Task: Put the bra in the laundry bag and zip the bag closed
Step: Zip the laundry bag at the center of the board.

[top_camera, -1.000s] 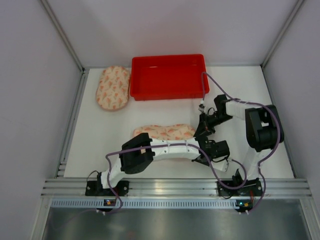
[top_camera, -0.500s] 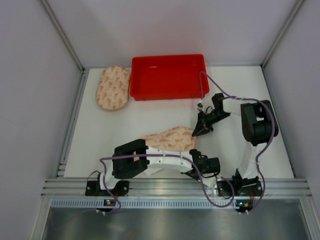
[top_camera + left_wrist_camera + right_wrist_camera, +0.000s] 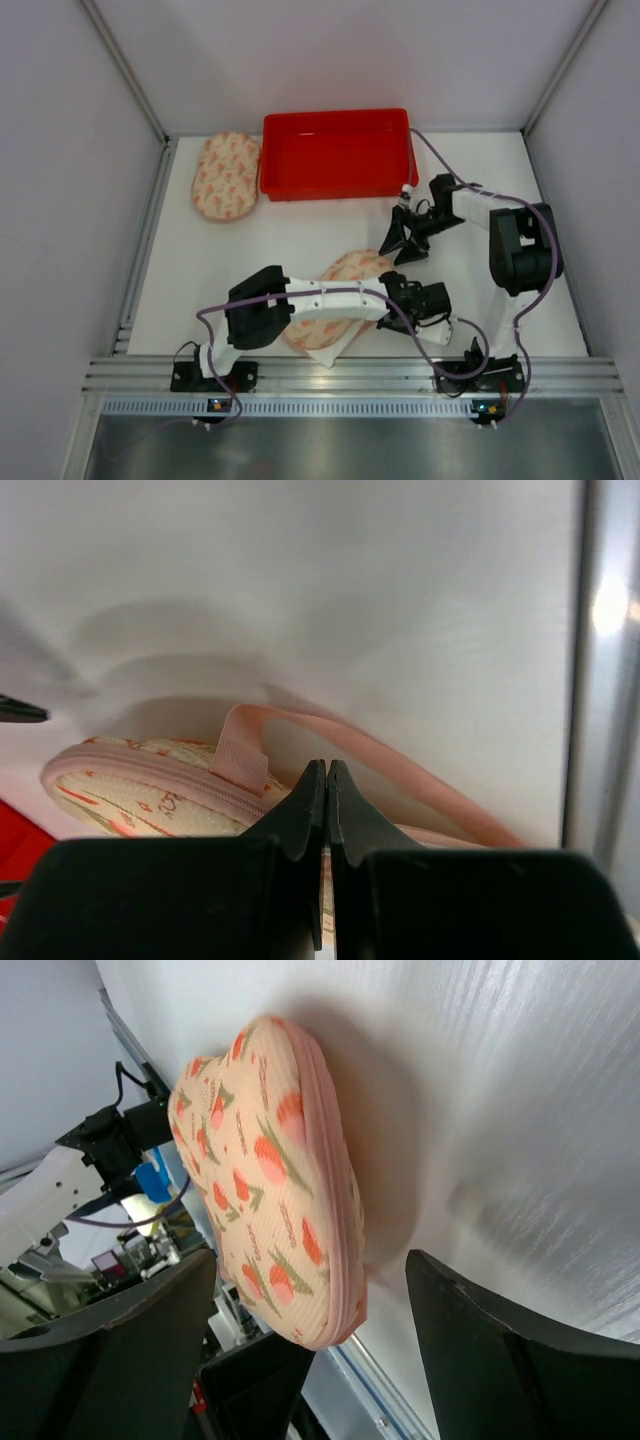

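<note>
The laundry bag (image 3: 352, 270) is an oval floral pouch with a pink zipper, lying partly under my left arm near the table's front. My left gripper (image 3: 393, 298) is shut on the bag's right edge. In the left wrist view its jaws (image 3: 327, 766) are pressed together in front of the bag (image 3: 130, 790) and its pink strap (image 3: 400, 772). My right gripper (image 3: 403, 241) hangs open just beyond the bag, touching nothing. In the right wrist view the bag (image 3: 270, 1180) stands tilted on its edge ahead of the wide fingers (image 3: 120, 1350). The bra is hidden.
A red tray (image 3: 336, 180) sits at the back centre. A second floral oval pouch (image 3: 226, 175) lies left of it. Side walls and a metal rail (image 3: 350, 375) at the front bound the white table.
My right gripper has opened and drawn back from the bag. The bag has swung round and tilted up, its far end now toward the front edge.
</note>
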Available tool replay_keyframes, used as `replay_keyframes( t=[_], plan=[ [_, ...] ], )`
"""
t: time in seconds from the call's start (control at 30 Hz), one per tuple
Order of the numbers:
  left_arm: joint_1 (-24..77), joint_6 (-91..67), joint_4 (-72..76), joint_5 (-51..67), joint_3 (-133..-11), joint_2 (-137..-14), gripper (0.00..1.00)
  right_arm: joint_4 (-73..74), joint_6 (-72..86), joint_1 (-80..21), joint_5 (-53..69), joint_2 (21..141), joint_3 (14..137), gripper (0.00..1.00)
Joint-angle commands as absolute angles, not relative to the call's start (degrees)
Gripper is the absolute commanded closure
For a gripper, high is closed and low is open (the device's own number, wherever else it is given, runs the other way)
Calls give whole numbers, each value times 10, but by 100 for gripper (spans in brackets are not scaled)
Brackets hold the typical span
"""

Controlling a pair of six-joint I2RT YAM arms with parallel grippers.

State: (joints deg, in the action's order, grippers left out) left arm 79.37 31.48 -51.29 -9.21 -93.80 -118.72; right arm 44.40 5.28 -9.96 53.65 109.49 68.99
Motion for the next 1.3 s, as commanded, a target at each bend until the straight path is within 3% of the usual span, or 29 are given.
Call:
replay_keyframes(
  t=[0.0,0.4,0.5,0.53,0.63,1.27],
  plan=[
    [759,309,-510,-98,-993,-1211,100,482,26,-90,541,1049,670,23],
    [752,324,-501,-72,-1021,-1224,100,440,63,-101,623,1085,637,32],
    [757,318,-500,-74,-1016,-1223,100,433,69,-104,628,1092,641,48],
    [758,316,-500,-74,-1014,-1221,100,428,73,-104,629,1093,641,67],
    [759,314,-500,-64,-1001,-1211,100,428,76,-104,624,1092,650,100],
    [848,260,-500,27,-789,-1080,100,363,134,-97,559,1143,756,100]
  ],
)
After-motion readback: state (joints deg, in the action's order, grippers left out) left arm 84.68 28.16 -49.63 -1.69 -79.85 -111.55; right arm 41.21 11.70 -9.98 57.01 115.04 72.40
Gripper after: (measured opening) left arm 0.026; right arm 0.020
